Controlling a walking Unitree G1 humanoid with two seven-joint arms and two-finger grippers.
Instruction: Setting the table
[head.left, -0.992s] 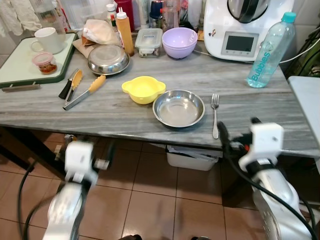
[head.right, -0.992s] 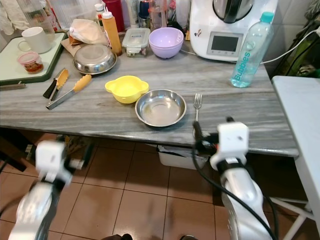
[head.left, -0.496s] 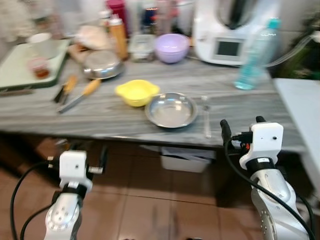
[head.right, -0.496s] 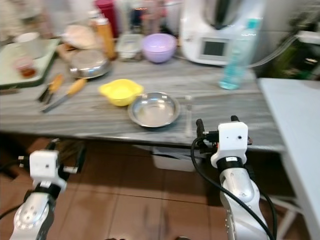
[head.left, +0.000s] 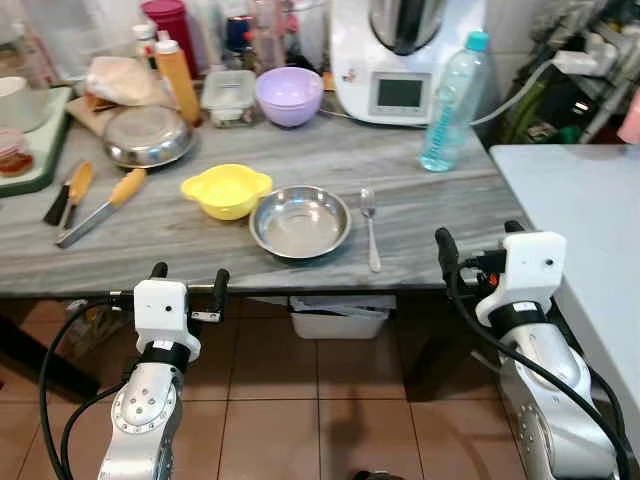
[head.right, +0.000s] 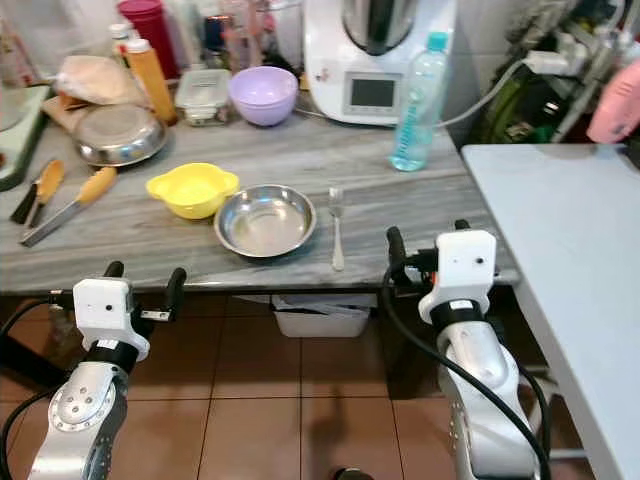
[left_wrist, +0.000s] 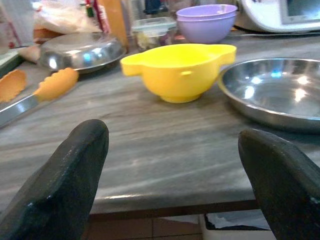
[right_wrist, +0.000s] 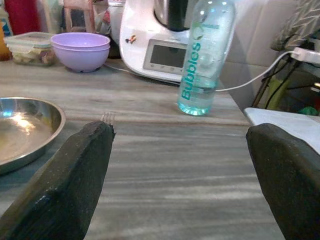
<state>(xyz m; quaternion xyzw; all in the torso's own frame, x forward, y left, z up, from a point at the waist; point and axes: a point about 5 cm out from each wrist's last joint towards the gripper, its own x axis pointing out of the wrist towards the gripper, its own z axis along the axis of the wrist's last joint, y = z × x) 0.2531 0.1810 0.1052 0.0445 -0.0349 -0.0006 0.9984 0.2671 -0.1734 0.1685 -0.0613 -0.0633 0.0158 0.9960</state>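
Observation:
On the grey wooden table (head.left: 200, 250) a yellow bowl (head.left: 226, 190) sits beside a shallow steel bowl (head.left: 300, 221), and a fork (head.left: 370, 230) lies just right of that bowl. My left gripper (head.left: 188, 282) hovers open and empty at the table's front edge, facing the yellow bowl (left_wrist: 180, 70). My right gripper (head.left: 478, 242) is open and empty at the front right corner, higher than the tabletop and facing the fork (right_wrist: 107, 117) and a water bottle (right_wrist: 202, 55).
At the back stand a purple bowl (head.left: 288, 95), a white kitchen machine (head.left: 395, 50), a lidded box (head.left: 227, 92), an orange sauce bottle (head.left: 176, 78) and a steel dish (head.left: 150, 135). Tongs (head.left: 95, 205) lie at the left. A white table (head.left: 590, 200) stands close on the right.
The camera has swung right, so the scene sits further left. My left gripper has shifted a little at about the same height. My right gripper is about where it was.

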